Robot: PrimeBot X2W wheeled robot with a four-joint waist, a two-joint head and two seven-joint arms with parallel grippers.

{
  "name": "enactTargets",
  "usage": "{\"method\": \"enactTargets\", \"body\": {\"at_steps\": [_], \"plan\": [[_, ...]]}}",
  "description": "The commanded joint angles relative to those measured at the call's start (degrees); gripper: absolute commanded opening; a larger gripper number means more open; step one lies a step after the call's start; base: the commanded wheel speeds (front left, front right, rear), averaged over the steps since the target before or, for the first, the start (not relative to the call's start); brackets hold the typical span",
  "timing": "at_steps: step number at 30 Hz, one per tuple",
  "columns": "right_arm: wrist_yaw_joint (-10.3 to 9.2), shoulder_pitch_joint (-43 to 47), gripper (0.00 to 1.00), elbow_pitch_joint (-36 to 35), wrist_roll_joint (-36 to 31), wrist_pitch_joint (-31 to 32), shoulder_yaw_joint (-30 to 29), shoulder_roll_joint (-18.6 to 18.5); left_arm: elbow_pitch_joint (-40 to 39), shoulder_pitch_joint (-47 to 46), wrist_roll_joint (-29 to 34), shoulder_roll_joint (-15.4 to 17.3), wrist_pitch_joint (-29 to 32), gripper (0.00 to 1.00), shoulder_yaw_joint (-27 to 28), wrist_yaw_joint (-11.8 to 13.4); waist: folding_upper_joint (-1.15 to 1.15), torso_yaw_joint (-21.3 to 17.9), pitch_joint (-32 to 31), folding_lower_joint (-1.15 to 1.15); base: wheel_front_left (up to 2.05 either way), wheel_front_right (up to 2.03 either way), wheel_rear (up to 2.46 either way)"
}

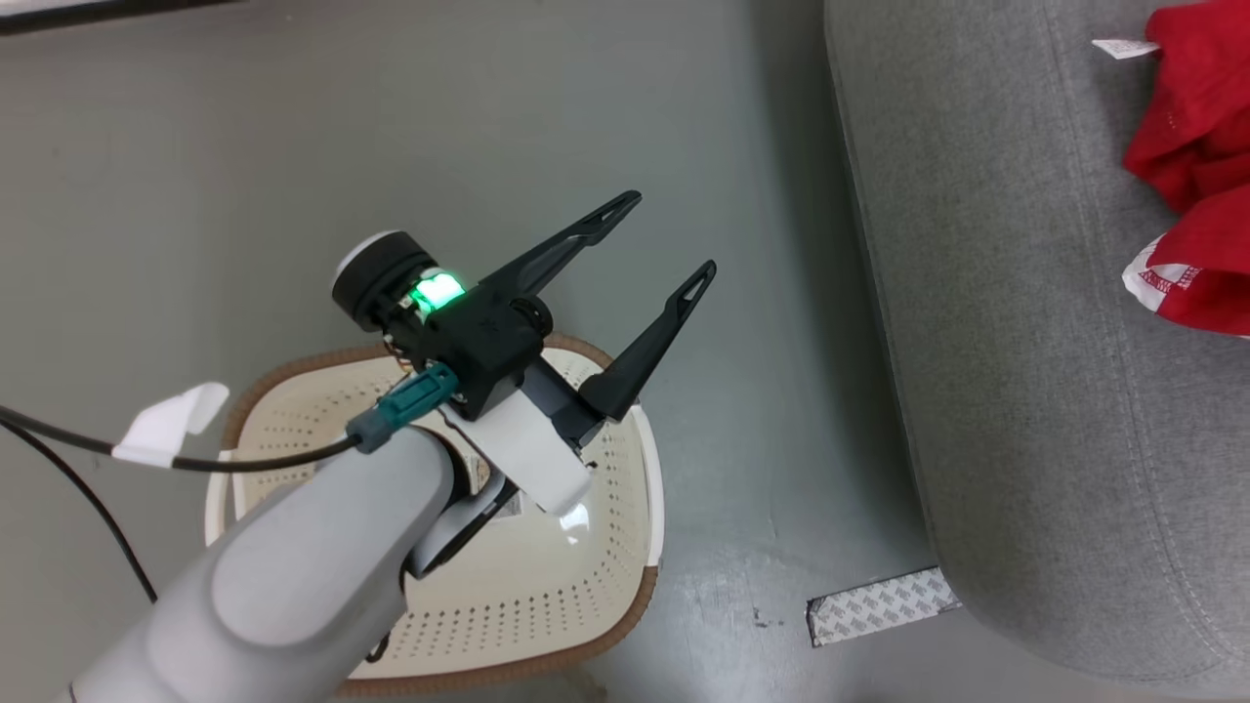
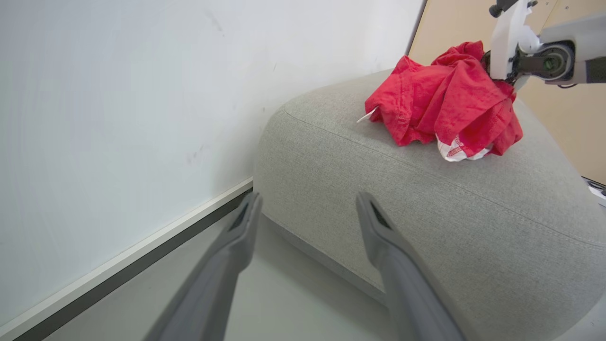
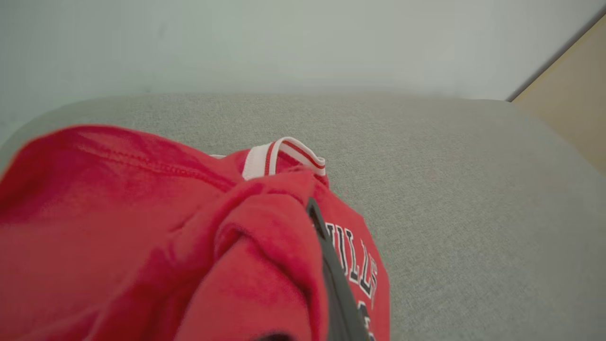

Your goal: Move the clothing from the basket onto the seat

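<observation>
- Your floor (image 1: 391,146) is smooth grey-green with a dull sheen. A patterned grey-and-white tape patch (image 1: 879,605) lies on it just beside the seat's near corner.
- The seat (image 1: 1025,391) is light grey woven upholstery with rounded edges and stitched seams. In the left wrist view it stands near a plain white wall (image 2: 118,118) with a dark baseboard (image 2: 142,255), and a tan panel (image 2: 558,118) rises behind it.
- The clothing (image 1: 1201,166) lies bunched in a red heap on top of the seat, well apart from the basket (image 1: 586,586), which stands on the floor.
- Your left gripper (image 1: 672,231) hangs above the basket's far rim with its two dark fingers spread wide and nothing between them.
- Your right gripper (image 3: 316,213) is closed, pinched on a fold of the clothing, with the red fabric bunched around it.
- Dark block lettering (image 3: 355,265) with white outlines reads "ILLS". Whatever comes before it is hidden behind the finger.
- A white tag (image 1: 1123,47) sticks out of the heap, and its print is too small to read.
- White trim (image 3: 284,156) with red stripes loops up from the cloth.
- The left forearm covers much of the basket, and the head view's right edge cuts off the heap.
</observation>
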Motion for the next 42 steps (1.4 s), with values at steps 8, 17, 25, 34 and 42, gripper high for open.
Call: {"method": "enactTargets", "body": {"at_steps": [8, 17, 25, 34, 42], "plan": [[-0.13, -1.4, 1.0, 3.4, -0.6, 5.1, 3.3, -1.3, 2.0, 1.5, -1.3, -1.0, -1.0, 1.0, -0.3, 0.3, 0.0, -0.7, -5.2, -0.01, 0.0, 0.0, 0.0], [-0.13, 2.2, 1.0, 3.9, 2.3, 14.3, 10.8, -1.7, 5.4, 5.3, -3.8, -2.6, -2.0, 1.0, -0.4, 0.4, 0.0, -1.5, -14.9, -0.01, 0.0, 0.0, 0.0], [-0.13, 9.3, 1.0, -3.9, 8.6, 17.7, 18.2, -4.8, 8.2, 9.6, -6.3, -4.0, -2.4, 1.0, -0.5, 1.0, 0.0, -1.1, -24.6, -0.01, 0.0, 0.0, 0.0], [-0.13, 19.0, 1.0, -20.2, 14.5, 14.4, 20.1, -7.3, 9.5, 14.6, -8.4, -4.3, -3.0, 1.0, 1.7, 3.6, 0.0, 2.6, -33.5, -0.01, 0.0, 0.0, 0.0], [-0.13, 28.3, 1.0, -34.7, 17.9, 11.9, 19.4, -3.1, 10.2, 19.6, -10.3, -3.0, -3.2, 1.0, 5.1, 6.1, 0.0, 7.4, -37.9, -0.01, 0.0, 0.0, 0.0]]}}
